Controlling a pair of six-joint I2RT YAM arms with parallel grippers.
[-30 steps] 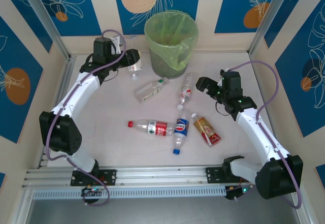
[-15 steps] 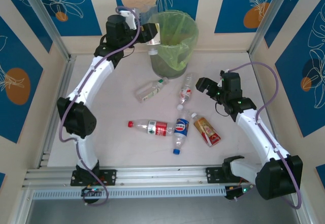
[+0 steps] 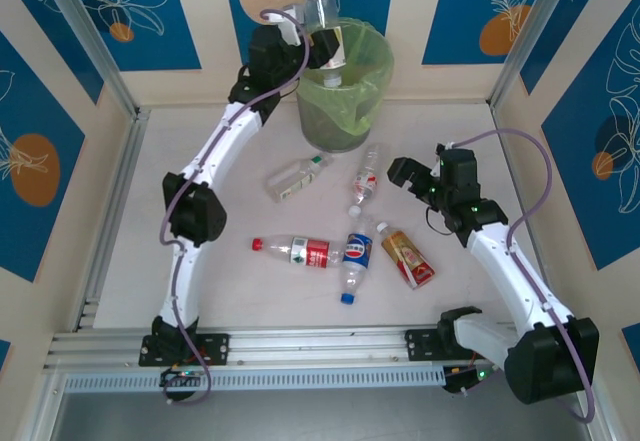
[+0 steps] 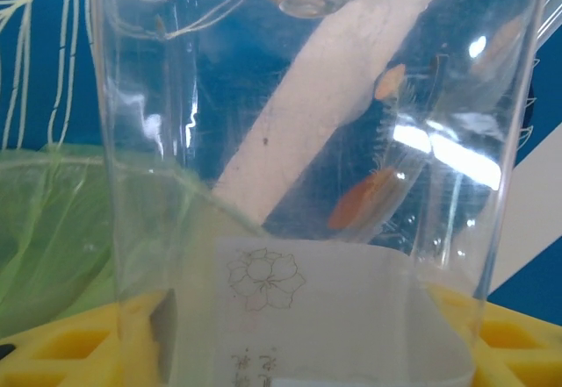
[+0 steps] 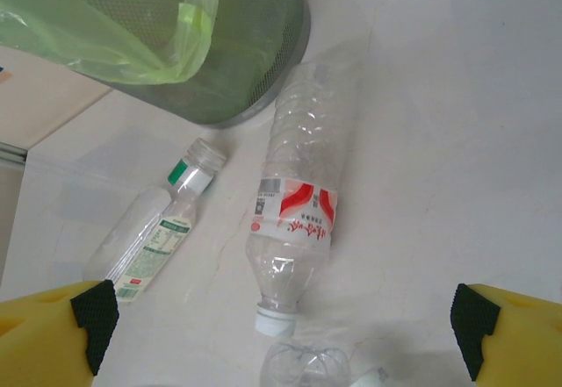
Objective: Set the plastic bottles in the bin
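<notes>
Holding a clear bottle [image 3: 337, 53] over the bin [image 3: 338, 129].
Left end effector [image 3: 322, 41] pinches the bottle; right end effector [image 3: 407, 174] hangs spread near a white-capped bottle [image 3: 366, 185] on the surface [image 3: 230, 221].

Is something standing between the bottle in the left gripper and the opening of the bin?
Nothing visible does. The clear bottle in the left gripper hangs right over the open bin.

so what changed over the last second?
Left gripper moved up and across from left of the bin to over its opening, carrying the clear bottle it already gripped; not let go. Right gripper stayed open, about where it was. The five loose bottles on the table didn't move.
</notes>
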